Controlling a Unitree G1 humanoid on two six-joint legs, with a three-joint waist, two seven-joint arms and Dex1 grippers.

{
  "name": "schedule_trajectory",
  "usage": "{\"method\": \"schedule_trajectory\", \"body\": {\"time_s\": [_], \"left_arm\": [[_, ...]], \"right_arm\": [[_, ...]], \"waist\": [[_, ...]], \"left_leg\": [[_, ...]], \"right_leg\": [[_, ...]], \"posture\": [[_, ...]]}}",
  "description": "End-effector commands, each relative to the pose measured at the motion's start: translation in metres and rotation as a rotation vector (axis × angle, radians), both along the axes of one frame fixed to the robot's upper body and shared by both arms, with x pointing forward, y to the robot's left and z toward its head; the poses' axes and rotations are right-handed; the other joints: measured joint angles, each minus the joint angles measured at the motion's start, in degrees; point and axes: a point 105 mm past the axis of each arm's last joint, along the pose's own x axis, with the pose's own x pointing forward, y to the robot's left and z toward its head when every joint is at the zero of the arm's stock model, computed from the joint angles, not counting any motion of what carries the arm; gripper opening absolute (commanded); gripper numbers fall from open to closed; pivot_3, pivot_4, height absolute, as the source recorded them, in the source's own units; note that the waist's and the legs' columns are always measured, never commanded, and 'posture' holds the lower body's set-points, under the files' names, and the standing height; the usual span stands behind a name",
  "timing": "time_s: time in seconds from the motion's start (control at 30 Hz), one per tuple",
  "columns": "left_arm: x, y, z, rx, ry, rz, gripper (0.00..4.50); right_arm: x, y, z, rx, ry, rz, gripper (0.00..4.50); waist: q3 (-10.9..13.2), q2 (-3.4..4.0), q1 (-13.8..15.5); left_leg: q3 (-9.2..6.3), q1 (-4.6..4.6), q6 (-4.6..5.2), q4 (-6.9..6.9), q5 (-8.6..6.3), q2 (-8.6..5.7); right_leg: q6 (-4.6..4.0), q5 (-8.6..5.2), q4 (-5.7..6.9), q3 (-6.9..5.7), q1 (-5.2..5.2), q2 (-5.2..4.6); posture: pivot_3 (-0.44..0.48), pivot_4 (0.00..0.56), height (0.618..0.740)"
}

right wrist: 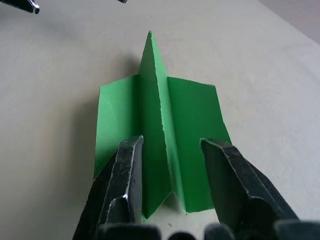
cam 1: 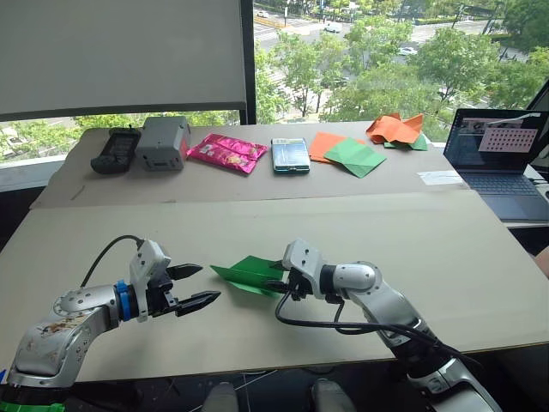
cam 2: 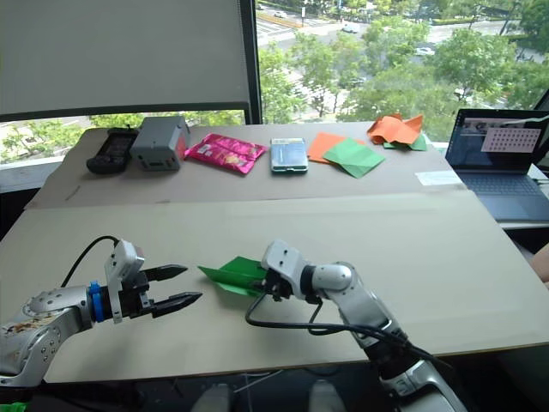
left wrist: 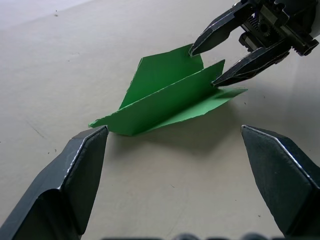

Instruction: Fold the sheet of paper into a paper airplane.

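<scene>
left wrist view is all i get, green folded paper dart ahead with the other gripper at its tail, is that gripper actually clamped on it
Observer: No. In the right wrist view the right gripper is open, its black fingers straddling the upright centre fold of the bright green paper airplane.
Operator: where's my gripper relative to the nose
Observer: In the head view the left gripper is open, just short of the pointed nose, not touching it.
Operator: anything else close by
Observer: A duller green square over an orange sheet lies at the far side of the table.
</scene>
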Motion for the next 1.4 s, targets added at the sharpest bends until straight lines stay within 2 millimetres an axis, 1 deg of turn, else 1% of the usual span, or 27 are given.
{"method": "schedule_trajectory", "body": {"time_s": [0.03, 0.1, 0.2, 0.3, 0.33, 0.4, 0.5, 0.6, 0.7, 0.73, 0.83, 0.87, 0.9, 0.93, 1.0, 1.03, 1.1, 1.17, 1.3, 1.4], "left_arm": [[0.000, -0.004, 0.007, 0.005, -0.028, -0.016, 4.50], [0.000, -0.003, 0.007, 0.007, -0.030, -0.013, 4.50], [0.000, -0.002, 0.007, 0.010, -0.030, -0.011, 4.50], [0.000, -0.002, 0.007, 0.012, -0.030, -0.009, 4.50], [0.000, -0.002, 0.007, 0.012, -0.030, -0.008, 4.50], [0.000, -0.002, 0.008, 0.007, -0.032, -0.008, 4.50], [0.002, -0.004, 0.012, -0.012, -0.045, -0.008, 4.50], [0.005, -0.009, 0.020, -0.049, -0.072, -0.009, 4.50], [0.006, -0.015, 0.027, -0.080, -0.092, -0.018, 4.50], [0.004, -0.017, 0.029, -0.083, -0.097, -0.029, 4.50], [0.001, -0.025, 0.037, -0.092, -0.115, -0.070, 4.50], [0.001, -0.026, 0.039, -0.098, -0.117, -0.077, 4.50], [0.001, -0.031, 0.044, -0.106, -0.121, -0.099, 4.50], [0.000, -0.033, 0.047, -0.111, -0.123, -0.115, 4.50], [-0.003, -0.044, 0.053, -0.108, -0.135, -0.185, 4.50], [-0.004, -0.047, 0.055, -0.107, -0.136, -0.205, 4.50], [-0.007, -0.053, 0.056, -0.092, -0.141, -0.249, 4.50], [-0.009, -0.056, 0.054, -0.069, -0.139, -0.283, 4.50], [-0.011, -0.062, 0.052, -0.072, -0.131, -0.321, 4.50], [-0.010, -0.063, 0.050, -0.064, -0.135, -0.323, 4.50]], "right_arm": [[-0.001, 0.003, 0.006, 0.017, -0.031, 0.015, 0.51], [-0.003, 0.004, 0.002, 0.012, -0.021, 0.019, 0.06], [-0.005, 0.005, -0.001, 0.006, -0.012, 0.023, 0.06], [-0.007, 0.006, 0.001, 0.018, -0.010, 0.034, 0.06], [-0.007, 0.007, 0.004, 0.029, -0.015, 0.035, 0.06], [-0.008, 0.007, 0.019, 0.085, -0.032, 0.030, 0.06], [-0.008, 0.001, 0.042, 0.151, -0.060, -0.005, 0.06], [-0.007, -0.017, 0.067, 0.239, -0.086, -0.121, 0.06], [-0.004, -0.040, 0.075, 0.249, -0.116, -0.275, 0.06], [-0.003, -0.050, 0.074, 0.242, -0.120, -0.342, 0.06], [0.006, -0.091, 0.070, 0.207, -0.155, -0.622, 0.06], [0.007, -0.099, 0.070, 0.201, -0.165, -0.678, 0.06], [0.010, -0.113, 0.069, 0.191, -0.172, -0.783, 0.06], [0.011, -0.123, 0.068, 0.184, -0.175, -0.851, 0.06], [0.015, -0.157, 0.060, 0.173, -0.145, -1.088, 0.06], [0.014, -0.167, 0.056, 0.167, -0.130, -1.152, 0.06], [0.012, -0.193, 0.044, 0.111, -0.093, -1.301, 0.06], [0.010, -0.202, 0.039, 0.087, -0.065, -1.340, 0.06], [0.011, -0.204, 0.028, 0.042, -0.021, -1.331, 0.06], [0.012, -0.204, 0.025, 0.025, -0.014, -1.318, 0.06]], "waist": [[0.0, 0.00, 0.0], [0.0, 0.00, 0.0], [0.0, -0.01, 0.0], [0.0, -0.01, 0.0], [0.0, -0.01, 0.0], [0.0, -0.01, 0.0], [0.0, -0.01, 0.0], [0.0, -0.02, 0.3], [-0.1, -0.08, 0.4], [-0.1, -0.09, 0.4], [-0.1, -0.08, 0.3], [-0.1, -0.08, 0.2], [-0.1, -0.07, 0.2], [0.0, -0.06, 0.2], [0.0, -0.06, 0.1], [-0.1, -0.06, 0.1], [-0.1, 0.02, 0.1], [-0.1, 0.05, 0.1], [-0.1, 0.08, -0.3], [-0.1, 0.10, -0.4]], "left_leg": [[0.00, 0.00, 0.00, 0.00, 0.00, 0.00], [0.00, 0.00, 0.00, 0.00, 0.00, 0.00], [0.00, 0.03, 0.00, 0.00, 0.00, 0.00], [0.00, 0.04, 0.00, 0.00, 0.00, 0.00], [-0.01, 0.04, 0.00, 0.00, 0.00, 0.00], [-0.01, 0.05, 0.00, 0.00, 0.00, 0.00], [-0.01, 0.03, 0.00, 0.00, 0.00, 0.00], [-0.01, -0.01, 0.00, 0.00, 0.00, 0.00], [-0.01, -0.01, -0.01, 0.01, 0.00, 0.00], [-0.01, 0.00, -0.01, 0.01, -0.01, 0.00], [-0.01, 0.00, -0.02, 0.01, -0.01, -0.01], [-0.01, -0.01, -0.02, 0.01, -0.01, -0.01], [-0.01, 0.00, -0.02, 0.01, -0.01, -0.01], [0.00, 0.01, -0.02, 0.02, -0.01, -0.01], [-0.04, 0.00, -0.02, 0.01, -0.01, -0.01], [-0.04, 0.01, -0.01, 0.01, -0.01, -0.01], [-0.04, -0.01, -0.01, 0.03, -0.01, -0.03], [-0.03, -0.03, 0.00, 0.06, 0.00, -0.08], [-0.05, -0.01, 0.02, 0.04, 0.01, -0.07], [-0.07, 0.00, 0.04, 0.03, 0.01, -0.07]], "right_leg": [[0.00, 0.00, 0.00, 0.00, 0.00, 0.00], [0.00, 0.00, 0.00, 0.00, 0.00, 0.00], [0.00, 0.00, 0.01, 0.00, 0.02, 0.00], [0.00, 0.00, 0.01, 0.00, 0.03, 0.01], [0.00, 0.00, 0.02, 0.00, 0.04, 0.01], [0.00, 0.00, 0.02, 0.00, 0.03, 0.02], [0.00, 0.00, 0.04, 0.00, 0.04, 0.01], [0.00, 0.00, 0.03, 0.00, 0.04, 0.01], [0.00, 0.00, 0.02, 0.00, 0.07, 0.00], [0.00, 0.00, 0.02, 0.00, 0.07, 0.00], [0.00, 0.00, 0.01, 0.00, 0.06, -0.03], [0.00, 0.00, 0.01, 0.00, 0.04, -0.03], [0.00, 0.00, 0.01, 0.01, 0.04, -0.03], [0.00, 0.00, 0.00, 0.01, 0.04, -0.03], [0.00, 0.00, 0.01, 0.01, 0.02, 0.00], [0.00, 0.00, 0.01, 0.01, 0.02, 0.00], [0.00, 0.00, -0.01, 0.01, 0.05, -0.02], [0.00, 0.00, -0.02, 0.07, 0.06, -0.04], [0.00, 0.00, 0.01, 0.10, 0.06, 0.00], [0.00, 0.00, 0.01, 0.10, 0.06, 0.01]], "posture": [[0.000, 0.150, 0.718], [0.000, 0.150, 0.718], [0.000, 0.150, 0.718], [0.000, 0.150, 0.718], [0.000, 0.150, 0.718], [0.000, 0.150, 0.718], [0.000, 0.150, 0.718], [0.000, 0.150, 0.718], [0.000, 0.150, 0.718], [0.000, 0.150, 0.718], [0.000, 0.150, 0.718], [0.000, 0.150, 0.718], [0.000, 0.150, 0.718], [0.000, 0.150, 0.718], [0.000, 0.150, 0.718], [0.000, 0.150, 0.718], [0.000, 0.150, 0.718], [0.000, 0.150, 0.718], [0.000, 0.150, 0.718], [0.000, 0.150, 0.718]]}}
